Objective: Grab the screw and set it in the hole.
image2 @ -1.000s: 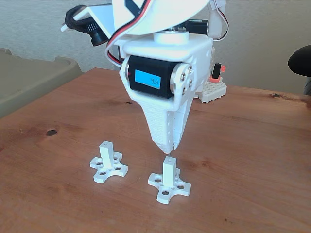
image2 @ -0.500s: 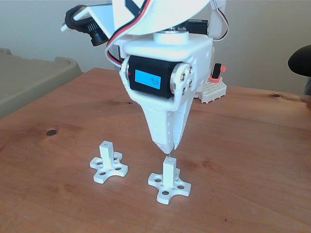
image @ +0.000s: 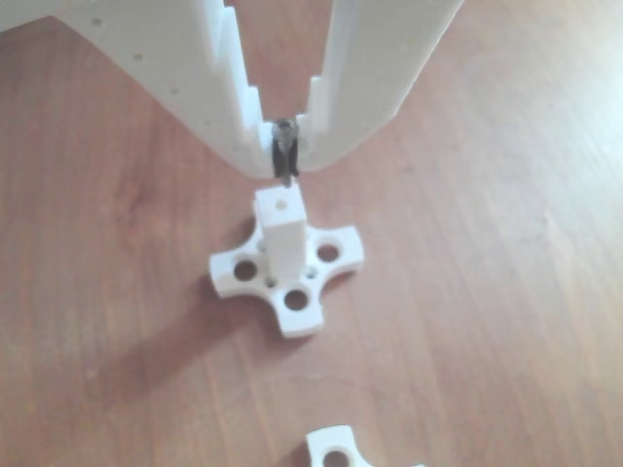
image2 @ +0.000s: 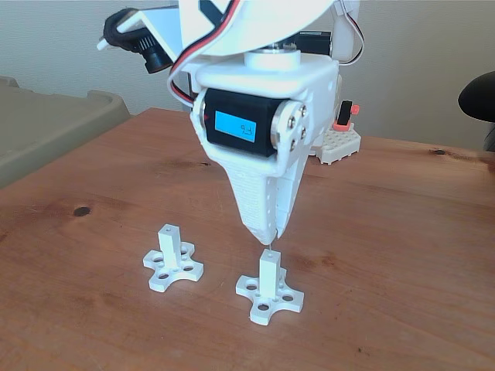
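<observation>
Fingers [image: 234,88] of the white gripper [image: 284,156] are pinched on the screw [image: 284,159], which hangs upright between the tips with its lower end sticking out below them. Screw tip sits just above the post [image: 281,233], at about 12 o'clock from the hole [image: 282,204] in the other view; whether it touches the post top I cannot tell. Hole is a small round opening in the post's top face, uncovered in that view. Post rises from a cross base [image: 292,277] with larger round holes in its arms, flat on the wooden table [image: 506,292].

Fixed view: gripper [image2: 267,238] points straight down over the same post [image2: 267,274], a tiny bit of screw [image2: 267,247] visible between tip and post top. Second post [image2: 168,246] on its own cross base stands at about 9 o'clock from the first, apart from it. Its base edge shows at 6 o'clock in the other view [image: 341,452]. White brick block [image2: 340,143] with a red part sits far back at 1 o'clock behind the arm.
</observation>
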{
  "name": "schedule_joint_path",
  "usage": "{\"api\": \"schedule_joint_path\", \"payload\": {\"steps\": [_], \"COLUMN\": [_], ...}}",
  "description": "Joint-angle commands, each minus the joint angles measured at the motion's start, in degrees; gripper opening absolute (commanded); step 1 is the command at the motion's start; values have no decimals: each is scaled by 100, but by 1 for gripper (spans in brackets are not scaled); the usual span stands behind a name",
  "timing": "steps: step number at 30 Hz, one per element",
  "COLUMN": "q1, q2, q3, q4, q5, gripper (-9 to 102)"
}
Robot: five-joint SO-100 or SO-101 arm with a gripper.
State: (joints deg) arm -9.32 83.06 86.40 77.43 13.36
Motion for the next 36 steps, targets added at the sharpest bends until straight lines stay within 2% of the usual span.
{"api": "schedule_joint_path", "payload": {"steps": [1,36], "q1": [-88,-70], "q2": [70,-44], "q3": [-246,-220], "q4": [79,-26], "q5": [-97,-105], "gripper": [-4,-4]}}
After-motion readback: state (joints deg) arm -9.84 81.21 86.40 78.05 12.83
